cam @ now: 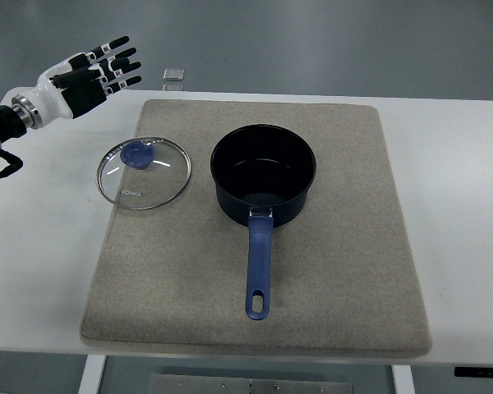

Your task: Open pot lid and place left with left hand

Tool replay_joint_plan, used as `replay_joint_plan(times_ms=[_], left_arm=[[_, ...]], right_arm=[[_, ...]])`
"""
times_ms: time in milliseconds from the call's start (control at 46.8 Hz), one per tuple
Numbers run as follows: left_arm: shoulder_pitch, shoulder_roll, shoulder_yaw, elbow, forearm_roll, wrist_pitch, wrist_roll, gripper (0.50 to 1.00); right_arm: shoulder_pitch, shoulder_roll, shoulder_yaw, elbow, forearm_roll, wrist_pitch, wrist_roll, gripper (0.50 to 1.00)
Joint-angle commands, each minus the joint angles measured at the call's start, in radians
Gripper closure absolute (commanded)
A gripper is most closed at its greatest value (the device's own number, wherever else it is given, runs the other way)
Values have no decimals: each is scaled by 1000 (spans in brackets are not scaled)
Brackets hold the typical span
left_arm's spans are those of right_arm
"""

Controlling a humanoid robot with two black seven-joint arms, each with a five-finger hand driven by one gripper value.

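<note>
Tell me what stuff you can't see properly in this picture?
- Right hand: outside the top view altogether.
- Left arm behind the left hand: cut off by the picture's left edge.
- Print on the glass lid: too small to read surely.
- Small square thing beyond the table: too small to identify.
- Pot underside: hidden by the pot itself.

Glass lid [144, 173], metal rim; glossy dark pot [263, 174]; matt felt-like mat [329, 271].

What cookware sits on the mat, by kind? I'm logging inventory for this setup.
Pot: 1
Lid: 1
Total: 2
</note>
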Motion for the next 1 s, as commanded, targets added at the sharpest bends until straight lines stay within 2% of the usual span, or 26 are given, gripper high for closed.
replay_joint_plan(times_ms=[0, 983], left_arm=[[6, 0, 3, 0, 2, 0, -2, 508], [12, 3, -19, -5, 2, 0, -2, 508]], right_arm=[[0, 0, 0, 0, 0, 0, 0, 585], [0, 0, -6, 0, -2, -5, 1, 585]])
